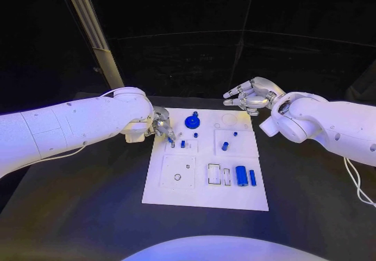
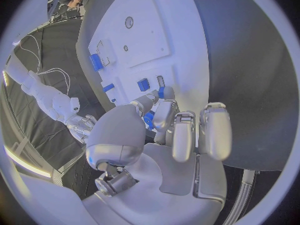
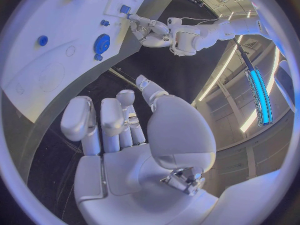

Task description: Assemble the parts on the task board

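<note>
The white task board (image 1: 205, 190) lies mid-table. On it are a blue gear (image 1: 193, 121), several small blue pegs such as one (image 1: 225, 145), and a blue cylinder (image 1: 241, 175) near the front right. My left hand (image 1: 162, 127) hovers at the board's back left edge and pinches a small blue part (image 1: 170, 139) between thumb and finger; the left wrist view shows that part (image 2: 149, 120) in the left hand (image 2: 172, 132). My right hand (image 1: 249, 95) hangs beyond the board's back right corner, fingers apart and empty. In the right wrist view the right hand (image 3: 119, 130) is off the board, with the gear (image 3: 101, 43) beyond it.
A square plate with a hole (image 1: 177, 172) and a pair of rectangular slots (image 1: 218, 174) sit in the board's front half. A slanted metal pole (image 1: 98, 41) stands behind the left arm. Black table surrounds the board on all sides.
</note>
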